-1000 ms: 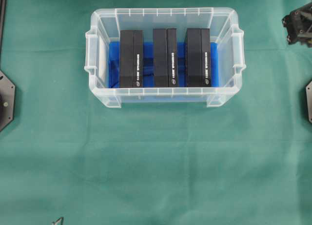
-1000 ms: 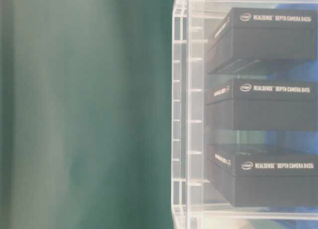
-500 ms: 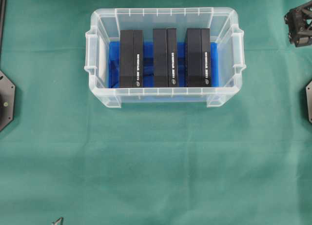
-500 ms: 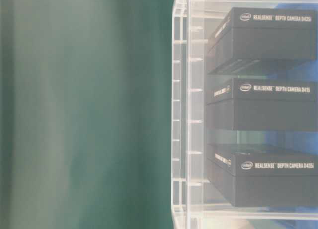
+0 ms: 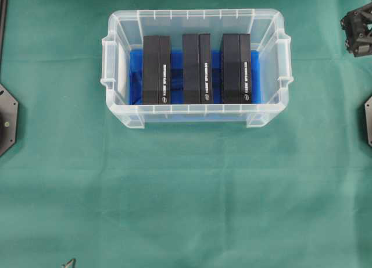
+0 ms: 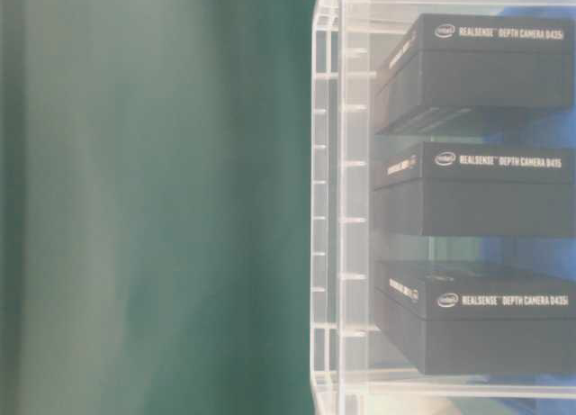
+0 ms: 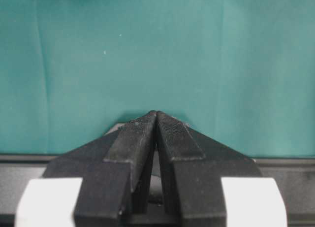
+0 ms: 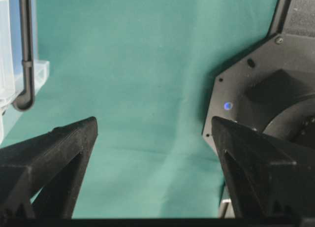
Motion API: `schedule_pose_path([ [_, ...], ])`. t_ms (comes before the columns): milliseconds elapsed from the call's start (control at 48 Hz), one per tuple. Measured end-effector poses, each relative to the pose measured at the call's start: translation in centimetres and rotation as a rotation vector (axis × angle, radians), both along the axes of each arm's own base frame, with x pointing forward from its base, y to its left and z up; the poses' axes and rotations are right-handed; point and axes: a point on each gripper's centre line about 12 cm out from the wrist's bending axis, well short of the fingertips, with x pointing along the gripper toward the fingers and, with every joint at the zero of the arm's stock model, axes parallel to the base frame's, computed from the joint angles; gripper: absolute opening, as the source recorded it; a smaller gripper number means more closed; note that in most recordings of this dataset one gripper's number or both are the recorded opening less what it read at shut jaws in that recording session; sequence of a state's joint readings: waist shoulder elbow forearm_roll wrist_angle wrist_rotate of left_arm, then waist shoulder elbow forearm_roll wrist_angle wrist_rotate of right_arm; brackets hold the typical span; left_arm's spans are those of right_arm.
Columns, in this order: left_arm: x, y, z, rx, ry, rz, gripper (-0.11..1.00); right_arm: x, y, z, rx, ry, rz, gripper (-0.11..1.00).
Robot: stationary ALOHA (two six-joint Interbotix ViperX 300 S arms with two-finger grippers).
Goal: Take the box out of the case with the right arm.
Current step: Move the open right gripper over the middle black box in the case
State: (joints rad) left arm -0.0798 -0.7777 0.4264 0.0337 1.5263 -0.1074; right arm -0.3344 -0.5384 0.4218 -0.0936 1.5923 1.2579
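While three black boxes stand inside the case (image 5: pixel 196 118), the right gripper (image 8: pixel 155 138) hangs empty with jaws spread wide
Side by side on the blue bottom sit the left box (image 5: pixel 157 70), middle box (image 5: pixel 196 68) and right box (image 5: pixel 236 68), none touched. Only part of the right arm (image 5: pixel 359 28) shows, at about 2 o'clock from the case on the green cloth (image 5: pixel 186 192). Over bare cloth, the left gripper (image 7: pixel 156 113) has its tips pressed together, holding nothing

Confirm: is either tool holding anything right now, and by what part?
Nothing held. Right tool is wide open over bare cloth; left tool is shut on nothing. All three boxes sit untouched in the case.
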Motion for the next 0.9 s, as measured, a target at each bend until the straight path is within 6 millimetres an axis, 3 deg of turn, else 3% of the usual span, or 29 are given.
schedule_pose_path([
  [271,0.0,0.0,0.0,0.0,-0.002,0.0,0.0,4.0,-1.0,-0.7,0.004,-0.051,-0.071,0.92],
  [896,-0.4,0.0,-0.2,0.003,0.037,0.001,0.0,19.4,-1.4,-0.8,0.001,-0.095,0.013,0.92],
])
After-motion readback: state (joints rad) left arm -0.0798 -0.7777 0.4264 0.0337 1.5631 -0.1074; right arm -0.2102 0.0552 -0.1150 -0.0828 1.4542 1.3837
